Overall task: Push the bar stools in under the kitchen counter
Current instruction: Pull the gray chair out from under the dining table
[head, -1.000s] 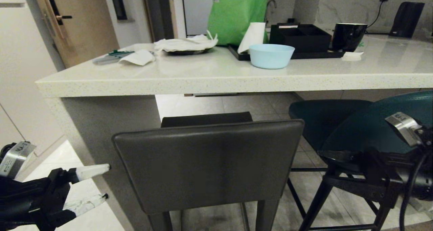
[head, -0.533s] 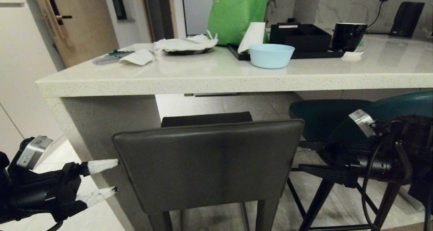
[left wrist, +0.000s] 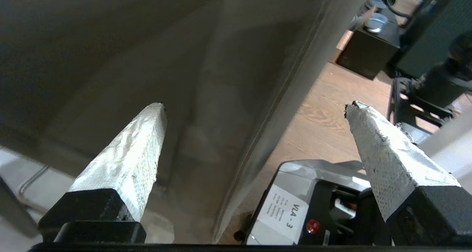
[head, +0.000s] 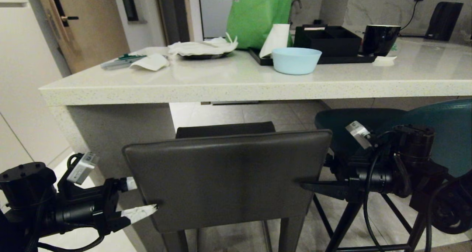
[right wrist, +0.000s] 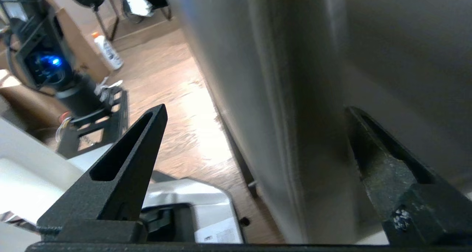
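The dark grey bar stool (head: 226, 178) stands before me, its seat partly under the kitchen counter (head: 236, 86). My left gripper (head: 142, 198) is open and straddles the backrest's left edge, one white finger behind it and one in front. In the left wrist view the left gripper (left wrist: 255, 105) has that edge (left wrist: 258, 97) between its fingers. My right gripper (head: 313, 183) is open at the backrest's right edge, one black finger showing. The right wrist view shows the right gripper (right wrist: 256, 108) either side of the backrest (right wrist: 295, 97). The teal bar stool (head: 442, 134) stands to the right.
On the counter sit a pale blue bowl (head: 296, 61), a green bag (head: 258, 14), a black tray with boxes (head: 328, 41), a black mug (head: 379, 40) and a plate with napkins (head: 201, 49). A cream cabinet (head: 22, 78) and a door (head: 84, 23) lie left.
Both arms have swung inward to the grey stool. The left gripper moved right onto the backrest's left edge; the right gripper moved left from the teal stool to the right edge.
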Motion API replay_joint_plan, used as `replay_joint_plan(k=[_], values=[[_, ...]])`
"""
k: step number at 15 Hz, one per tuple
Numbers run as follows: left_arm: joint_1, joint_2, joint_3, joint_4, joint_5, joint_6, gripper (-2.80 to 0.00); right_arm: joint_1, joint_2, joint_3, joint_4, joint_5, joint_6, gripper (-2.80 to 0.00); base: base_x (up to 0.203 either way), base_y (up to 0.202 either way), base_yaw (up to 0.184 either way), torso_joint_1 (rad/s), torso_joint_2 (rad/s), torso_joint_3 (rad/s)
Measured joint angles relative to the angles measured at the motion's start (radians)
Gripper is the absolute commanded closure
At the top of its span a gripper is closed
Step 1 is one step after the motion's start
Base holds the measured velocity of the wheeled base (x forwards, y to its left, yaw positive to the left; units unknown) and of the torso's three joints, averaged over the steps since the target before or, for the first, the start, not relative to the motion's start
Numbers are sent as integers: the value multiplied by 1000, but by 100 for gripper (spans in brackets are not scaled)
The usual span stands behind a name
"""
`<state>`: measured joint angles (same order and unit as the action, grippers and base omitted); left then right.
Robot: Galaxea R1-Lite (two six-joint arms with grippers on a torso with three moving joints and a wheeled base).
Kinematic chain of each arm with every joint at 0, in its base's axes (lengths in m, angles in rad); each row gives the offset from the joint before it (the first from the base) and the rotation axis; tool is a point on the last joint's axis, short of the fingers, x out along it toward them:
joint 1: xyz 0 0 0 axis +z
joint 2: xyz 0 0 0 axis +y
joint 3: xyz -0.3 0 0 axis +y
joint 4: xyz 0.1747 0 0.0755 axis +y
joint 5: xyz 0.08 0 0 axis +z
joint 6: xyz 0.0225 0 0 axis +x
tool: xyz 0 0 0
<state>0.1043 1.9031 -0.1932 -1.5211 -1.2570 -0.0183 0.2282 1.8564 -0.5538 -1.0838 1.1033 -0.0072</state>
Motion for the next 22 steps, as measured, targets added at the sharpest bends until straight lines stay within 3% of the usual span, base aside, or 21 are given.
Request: replay_joint_plan(k=[8,14,22], values=[[-30,20,5,0,17,10,-280,28,6,14,-16,-24,3,-280,-12,0,0,0,0,1],[-124,5,4,0,149,17,-280,43,10,6,-18,-47,6,-280,-194,0,-1,0,4,3],[-186,-40,20,1,185,13,-280,43,23,8,-32,-50,6,-280,-195,0,0,4,4,3]])
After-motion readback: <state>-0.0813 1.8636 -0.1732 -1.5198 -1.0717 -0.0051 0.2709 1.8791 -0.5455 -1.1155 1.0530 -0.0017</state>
